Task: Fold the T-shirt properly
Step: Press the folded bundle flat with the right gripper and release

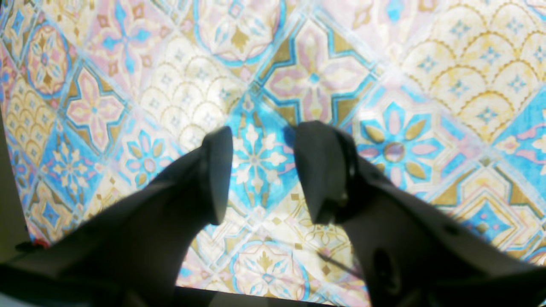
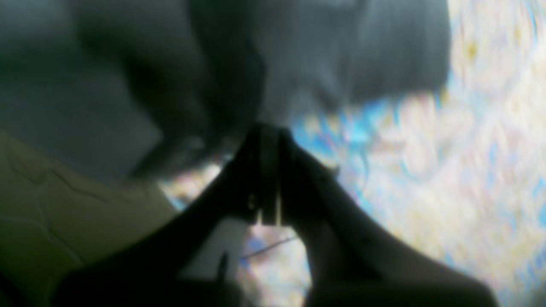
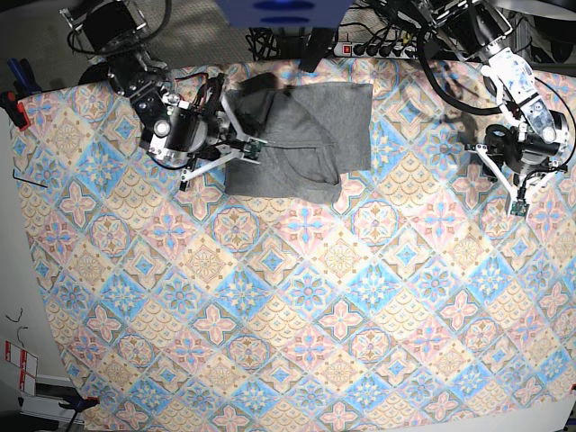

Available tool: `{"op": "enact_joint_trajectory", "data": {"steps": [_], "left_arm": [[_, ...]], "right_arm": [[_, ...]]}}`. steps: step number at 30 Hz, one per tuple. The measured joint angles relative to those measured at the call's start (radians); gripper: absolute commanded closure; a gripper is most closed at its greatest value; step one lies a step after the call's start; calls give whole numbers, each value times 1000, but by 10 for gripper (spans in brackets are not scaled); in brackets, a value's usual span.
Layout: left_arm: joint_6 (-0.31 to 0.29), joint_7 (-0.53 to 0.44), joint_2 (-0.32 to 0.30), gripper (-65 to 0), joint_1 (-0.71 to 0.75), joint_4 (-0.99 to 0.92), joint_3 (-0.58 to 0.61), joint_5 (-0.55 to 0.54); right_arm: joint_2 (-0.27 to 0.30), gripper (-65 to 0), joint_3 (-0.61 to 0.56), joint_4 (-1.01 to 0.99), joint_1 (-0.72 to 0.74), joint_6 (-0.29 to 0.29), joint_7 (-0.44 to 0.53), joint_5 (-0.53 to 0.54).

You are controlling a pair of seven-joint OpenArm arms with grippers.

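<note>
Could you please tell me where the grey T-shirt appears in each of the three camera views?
Left wrist: not in it; only tablecloth under the open left pincer.
Right wrist: T-shirt fills the top, pinched by the right pincer.
Base: top centre.
Shared landmark: the patterned tablecloth.

A pastel patterned tablecloth (image 3: 297, 297) covers the table. A power strip (image 3: 382, 48) and cables (image 3: 265, 40) lie beyond its far edge; red clamps (image 3: 13, 106) sit at its left.

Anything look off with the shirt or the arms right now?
The T-shirt is lopsided: its left edge is lifted and bunched where the right gripper pinches it. The left gripper is open over bare tablecloth.
</note>
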Motion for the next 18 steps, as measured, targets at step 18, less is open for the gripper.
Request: {"op": "enact_joint_trajectory", "data": {"steps": [18], "left_arm": [[0, 2, 2, -271, 6, -2, 66, 6]], "right_arm": [[-37, -7, -114, -39, 117, -2, -10, 131]]}}
